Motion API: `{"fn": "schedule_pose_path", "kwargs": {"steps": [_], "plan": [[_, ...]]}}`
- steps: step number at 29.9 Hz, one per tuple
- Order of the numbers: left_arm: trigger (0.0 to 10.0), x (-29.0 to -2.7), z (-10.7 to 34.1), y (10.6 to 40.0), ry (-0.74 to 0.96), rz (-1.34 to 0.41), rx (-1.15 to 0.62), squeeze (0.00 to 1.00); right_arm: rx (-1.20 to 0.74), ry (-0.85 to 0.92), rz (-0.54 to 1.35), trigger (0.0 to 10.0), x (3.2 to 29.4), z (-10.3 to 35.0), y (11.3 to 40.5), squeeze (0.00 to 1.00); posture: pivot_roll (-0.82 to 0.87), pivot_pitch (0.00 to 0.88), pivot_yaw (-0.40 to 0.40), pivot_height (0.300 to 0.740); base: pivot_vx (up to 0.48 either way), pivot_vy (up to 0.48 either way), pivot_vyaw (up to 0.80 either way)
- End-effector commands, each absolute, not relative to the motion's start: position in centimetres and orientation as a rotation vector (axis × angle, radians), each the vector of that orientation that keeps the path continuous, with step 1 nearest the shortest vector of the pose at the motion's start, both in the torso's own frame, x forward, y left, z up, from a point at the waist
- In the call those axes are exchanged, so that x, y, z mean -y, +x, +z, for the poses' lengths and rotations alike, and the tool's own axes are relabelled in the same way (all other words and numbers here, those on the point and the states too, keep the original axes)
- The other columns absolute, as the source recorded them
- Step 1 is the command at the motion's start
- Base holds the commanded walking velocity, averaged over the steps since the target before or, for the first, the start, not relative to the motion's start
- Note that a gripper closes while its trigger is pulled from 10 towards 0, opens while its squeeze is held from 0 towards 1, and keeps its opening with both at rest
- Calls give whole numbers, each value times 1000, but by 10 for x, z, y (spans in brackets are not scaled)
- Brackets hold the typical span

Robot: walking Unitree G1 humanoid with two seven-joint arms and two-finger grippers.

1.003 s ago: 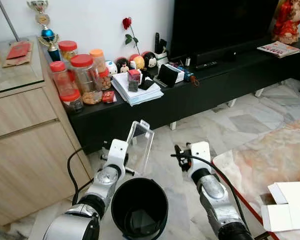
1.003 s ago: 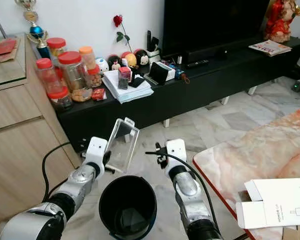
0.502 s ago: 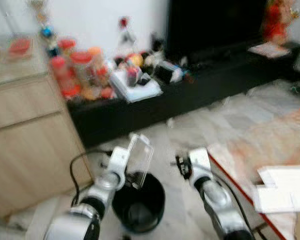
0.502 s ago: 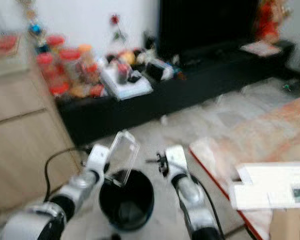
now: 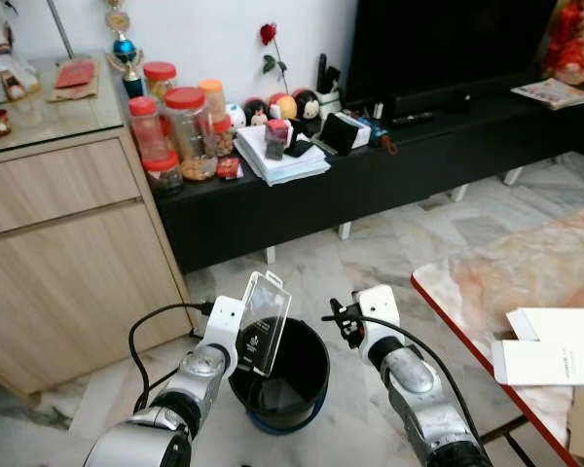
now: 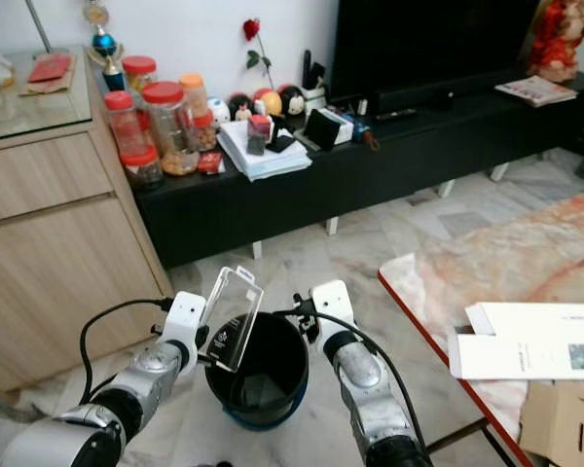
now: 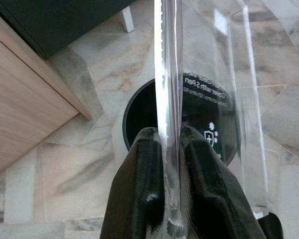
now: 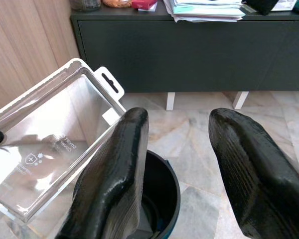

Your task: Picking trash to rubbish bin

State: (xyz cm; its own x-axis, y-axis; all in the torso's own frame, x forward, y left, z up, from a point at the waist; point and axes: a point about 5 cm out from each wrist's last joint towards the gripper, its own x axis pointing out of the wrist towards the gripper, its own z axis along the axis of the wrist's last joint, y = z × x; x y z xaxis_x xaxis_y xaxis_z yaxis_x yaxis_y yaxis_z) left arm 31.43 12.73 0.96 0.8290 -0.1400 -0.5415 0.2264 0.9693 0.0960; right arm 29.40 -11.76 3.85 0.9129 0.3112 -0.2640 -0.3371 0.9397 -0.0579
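- Left arm reaches forward and slightly right from the near left, elbow bent, silver forearm rising to a white wrist block.
- Left gripper (image 7: 170, 164): both black fingers pressed together on the thin edge of a clear plastic package (image 5: 264, 324), holding it upright and tilted.
- Right arm extends forward from the near right, wrist level with the left one.
- Right gripper (image 8: 182, 149): fingers (image 8: 117, 174) spread well apart, nothing between them.

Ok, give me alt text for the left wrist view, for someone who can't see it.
The left gripper pinches the edge of a clear plastic package, its two black fingers shut on it, above the open black bin on the marble floor.
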Motion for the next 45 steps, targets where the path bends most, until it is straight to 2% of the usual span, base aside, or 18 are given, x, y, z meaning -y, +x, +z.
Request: {"fn": "schedule_pose_path", "kwargs": {"steps": [1,45], "plan": [[10000,-130,16,320,156,-176,-540,0,-248,-95,334,10000,117,41,295,0,133,49,7,740,0,0,0],[10000,-126,16,320,152,-178,-524,0,-241,-108,362,10000,112,41,294,0,134,45,9,740,0,0,0]]}}
